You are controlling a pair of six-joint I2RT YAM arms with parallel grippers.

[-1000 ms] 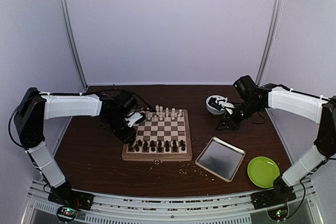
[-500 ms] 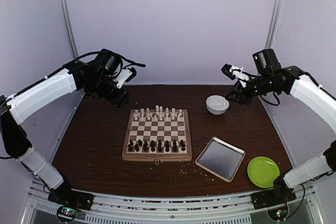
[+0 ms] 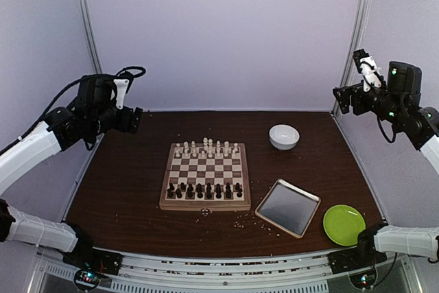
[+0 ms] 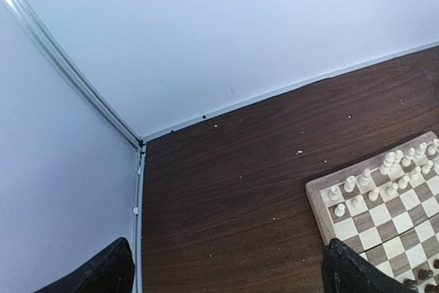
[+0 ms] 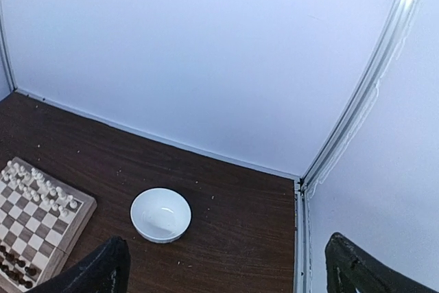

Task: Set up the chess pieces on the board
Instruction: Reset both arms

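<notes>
The board (image 3: 204, 206) lies mid-table with cream chess pieces (image 3: 209, 147) along its far rows and dark chess pieces (image 3: 206, 189) along its near rows. My left gripper (image 3: 132, 120) hangs raised near the left wall, well away from the board. In the left wrist view the left gripper (image 4: 226, 276) is open, with only bare table between the fingers (image 4: 103, 274); the board's corner (image 4: 317, 200) shows at the right. My right gripper (image 3: 343, 97) is raised by the right wall, and in its wrist view the right gripper (image 5: 230, 272) is open and empty.
A white bowl (image 3: 284, 136) stands right of the board, seen too in the right wrist view as the bowl (image 5: 160, 215). A metal tray (image 3: 288, 207) and a green plate (image 3: 343, 224) sit front right. Pale crumbs (image 3: 240, 221) lie before the board. Walls close in on three sides.
Both arms rose from table level and swung out to the side walls, the left from the board's left edge, the right from beside the bowl. Both grippers opened wide.
</notes>
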